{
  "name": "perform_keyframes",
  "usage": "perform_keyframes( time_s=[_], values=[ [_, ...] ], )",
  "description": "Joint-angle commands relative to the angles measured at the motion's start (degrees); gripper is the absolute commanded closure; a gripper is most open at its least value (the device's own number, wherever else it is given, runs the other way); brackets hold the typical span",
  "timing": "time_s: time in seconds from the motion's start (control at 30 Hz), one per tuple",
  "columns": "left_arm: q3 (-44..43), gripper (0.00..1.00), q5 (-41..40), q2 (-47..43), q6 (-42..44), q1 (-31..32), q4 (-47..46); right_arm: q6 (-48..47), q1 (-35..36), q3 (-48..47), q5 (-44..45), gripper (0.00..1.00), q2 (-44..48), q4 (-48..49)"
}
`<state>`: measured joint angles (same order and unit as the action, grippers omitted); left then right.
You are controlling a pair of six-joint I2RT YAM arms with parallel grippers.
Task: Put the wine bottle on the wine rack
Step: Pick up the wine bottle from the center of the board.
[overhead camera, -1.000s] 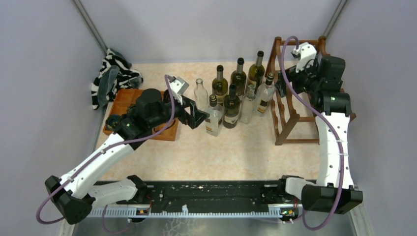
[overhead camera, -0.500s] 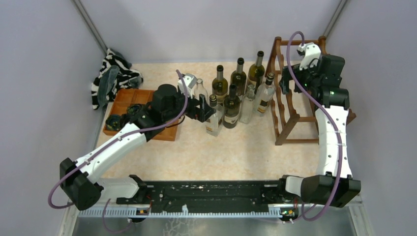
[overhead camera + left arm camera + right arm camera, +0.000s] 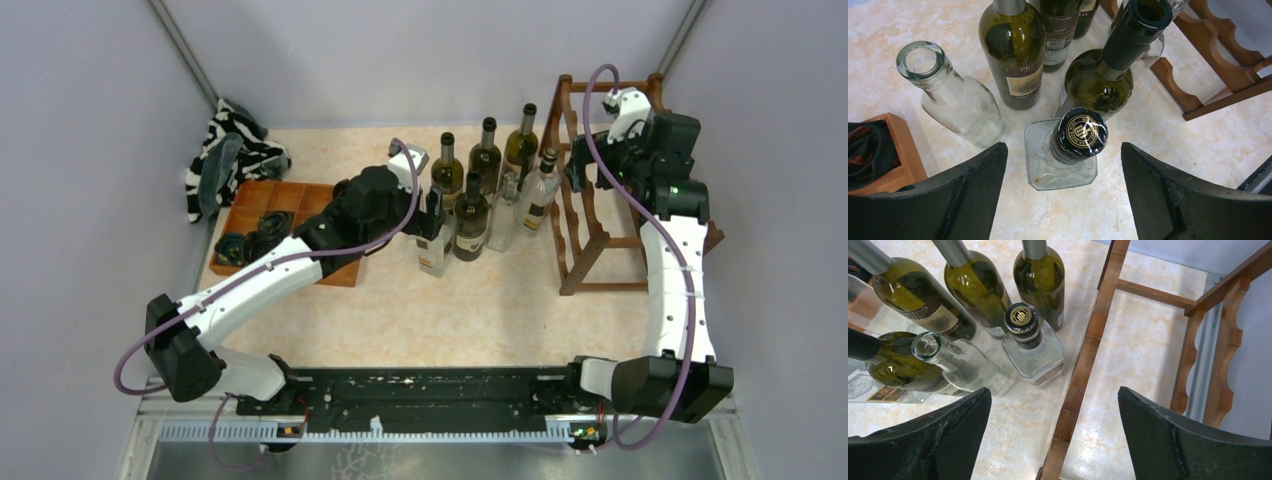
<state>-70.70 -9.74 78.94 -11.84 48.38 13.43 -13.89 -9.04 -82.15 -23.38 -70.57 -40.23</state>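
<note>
Several green wine bottles (image 3: 471,215) and clear glass bottles stand together at the middle of the table. My left gripper (image 3: 432,208) is open and hangs over a square clear bottle with a black and gold cap (image 3: 1079,135); its fingers (image 3: 973,185) stand either side of it, apart from it. The dark reddish-brown wine rack (image 3: 600,235) stands at the right and holds no bottle that I can see. My right gripper (image 3: 587,168) is open and empty above the rack's near rail (image 3: 1083,375). A second capped clear bottle (image 3: 1030,347) stands beside that rail.
An orange-brown compartment tray (image 3: 255,195) with dark items lies at the left. A zebra-striped cloth (image 3: 230,150) lies behind it. Grey walls close in both sides and the back. The rack's scalloped rails (image 3: 1228,65) are just right of the bottle group.
My left arm has moved slightly right to over the capped square bottle. My right gripper has sunk slightly and then stayed above the rack.
</note>
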Motion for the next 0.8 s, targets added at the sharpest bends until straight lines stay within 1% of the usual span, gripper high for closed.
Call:
perform_keyframes(
  time_s=[0.0,0.13,0.23,0.33,0.6,0.67,0.77],
  values=[
    [-2.2,0.09,0.4,-1.7,3.9,0.4,1.0,-0.8,-0.3,-2.3,-3.1,0.04,0.4,2.1],
    [-2.0,0.02,5.3,-4.8,6.4,0.4,0.2,-1.7,0.6,-5.6,-5.4,0.07,-2.7,1.0],
    [-2.9,0.02,7.6,-5.7,7.4,0.3,0.7,-1.9,1.7,-7.4,-6.4,0.09,-4.8,1.4],
    [-3.9,0.02,7.8,-5.6,5.9,0.1,1.7,-2.4,3.4,-8.8,-6.6,0.11,-6.1,1.4],
    [-5.2,0.02,8.1,-3.4,5.4,-0.4,1.6,-4.5,6.1,-11.0,-6.4,0.17,-8.7,0.7],
    [-5.5,0.04,8.0,-2.7,5.4,-0.8,1.7,-4.9,6.6,-10.7,-7.1,0.17,-8.3,0.7],
    [-6.0,0.11,7.3,-1.0,5.4,-1.0,2.1,-4.6,7.1,-9.9,-8.1,0.17,-6.9,1.6]
  ],
)
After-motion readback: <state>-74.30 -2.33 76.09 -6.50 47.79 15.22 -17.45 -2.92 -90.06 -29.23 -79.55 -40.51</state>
